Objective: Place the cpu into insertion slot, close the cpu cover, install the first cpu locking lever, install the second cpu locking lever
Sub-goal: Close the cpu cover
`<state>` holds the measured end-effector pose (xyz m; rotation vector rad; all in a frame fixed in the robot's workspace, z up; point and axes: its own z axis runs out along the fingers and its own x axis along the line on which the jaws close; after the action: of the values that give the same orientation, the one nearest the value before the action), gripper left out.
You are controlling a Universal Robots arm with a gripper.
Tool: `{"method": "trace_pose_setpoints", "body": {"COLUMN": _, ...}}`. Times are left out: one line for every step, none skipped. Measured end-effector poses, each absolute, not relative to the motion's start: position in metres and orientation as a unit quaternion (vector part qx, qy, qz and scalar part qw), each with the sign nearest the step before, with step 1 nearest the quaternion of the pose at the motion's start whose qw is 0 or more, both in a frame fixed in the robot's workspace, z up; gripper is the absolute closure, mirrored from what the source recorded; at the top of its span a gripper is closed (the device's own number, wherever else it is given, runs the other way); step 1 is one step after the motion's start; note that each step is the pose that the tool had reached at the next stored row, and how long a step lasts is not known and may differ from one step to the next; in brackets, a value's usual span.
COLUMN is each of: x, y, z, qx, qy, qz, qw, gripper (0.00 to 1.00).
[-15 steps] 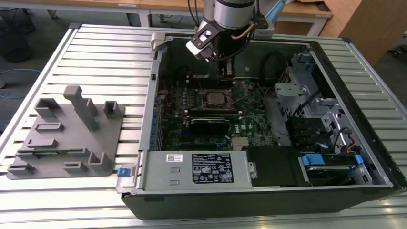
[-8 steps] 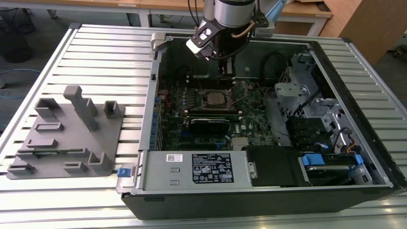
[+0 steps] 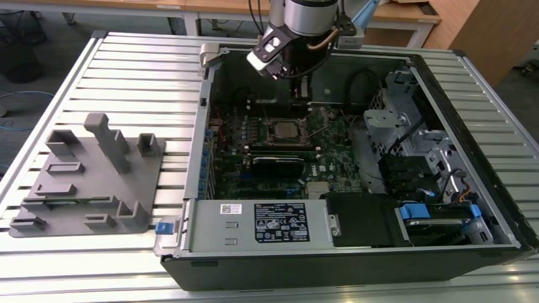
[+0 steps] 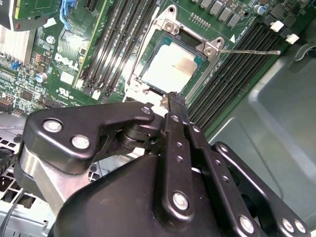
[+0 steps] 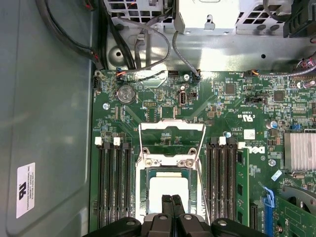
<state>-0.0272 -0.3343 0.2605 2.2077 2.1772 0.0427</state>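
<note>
In the open black-and-grey metal computer case [image 3: 354, 265], over its green circuit board [image 5: 163, 98], your black metal gripper [image 3: 300, 96] hangs with fingers pressed together on nothing, and the square black-framed insertion slot [image 3: 267, 130], holding the small silver-tan cpu [image 4: 173, 69], lies near seven o'clock of the tips in the exterior view.

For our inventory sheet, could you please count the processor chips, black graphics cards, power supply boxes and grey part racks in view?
Processor chip: 1
Black graphics card: 1
Power supply box: 1
Grey part rack: 1
Total: 4
</note>
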Motion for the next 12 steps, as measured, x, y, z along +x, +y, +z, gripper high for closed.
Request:
{"method": "trace_pose_setpoints", "body": {"x": -0.0269, "y": -0.3343, "z": 0.2605, "qx": 0.712, "qy": 0.702, "qz": 0.014, "qw": 0.020, "gripper": 0.89}}
{"method": "trace_pose_setpoints", "body": {"x": -0.0267, "y": -0.3342, "z": 0.2604, "qx": 0.712, "qy": 0.702, "qz": 0.014, "qw": 0.020, "gripper": 0.89}}
{"method": "trace_pose_setpoints", "body": {"x": -0.0264, "y": -0.3342, "z": 0.2604, "qx": 0.712, "qy": 0.702, "qz": 0.014, "qw": 0.020, "gripper": 0.89}}
{"method": "trace_pose_setpoints", "body": {"x": -0.0261, "y": -0.3342, "z": 0.2605, "qx": 0.712, "qy": 0.702, "qz": 0.014, "qw": 0.020, "gripper": 0.89}}
{"method": "trace_pose_setpoints", "body": {"x": -0.0258, "y": -0.3342, "z": 0.2605, "qx": 0.712, "qy": 0.702, "qz": 0.014, "qw": 0.020, "gripper": 0.89}}
{"method": "trace_pose_setpoints", "body": {"x": -0.0257, "y": -0.3342, "z": 0.2604, "qx": 0.712, "qy": 0.702, "qz": 0.014, "qw": 0.020, "gripper": 0.89}}
{"method": "trace_pose_setpoints", "body": {"x": -0.0257, "y": -0.3342, "z": 0.2604, "qx": 0.712, "qy": 0.702, "qz": 0.014, "qw": 0.020, "gripper": 0.89}}
{"method": "trace_pose_setpoints", "body": {"x": -0.0256, "y": -0.3342, "z": 0.2604, "qx": 0.712, "qy": 0.702, "qz": 0.014, "qw": 0.020, "gripper": 0.89}}
{"method": "trace_pose_setpoints", "body": {"x": -0.0256, "y": -0.3342, "z": 0.2604, "qx": 0.712, "qy": 0.702, "qz": 0.014, "qw": 0.020, "gripper": 0.89}}
{"method": "trace_pose_setpoints", "body": {"x": -0.0256, "y": -0.3342, "z": 0.2604, "qx": 0.712, "qy": 0.702, "qz": 0.014, "qw": 0.020, "gripper": 0.89}}
{"method": "trace_pose_setpoints", "body": {"x": -0.0253, "y": -0.3342, "z": 0.2604, "qx": 0.712, "qy": 0.702, "qz": 0.014, "qw": 0.020, "gripper": 0.89}}
{"method": "trace_pose_setpoints", "body": {"x": -0.0250, "y": -0.3342, "z": 0.2604, "qx": 0.712, "qy": 0.702, "qz": 0.014, "qw": 0.020, "gripper": 0.89}}
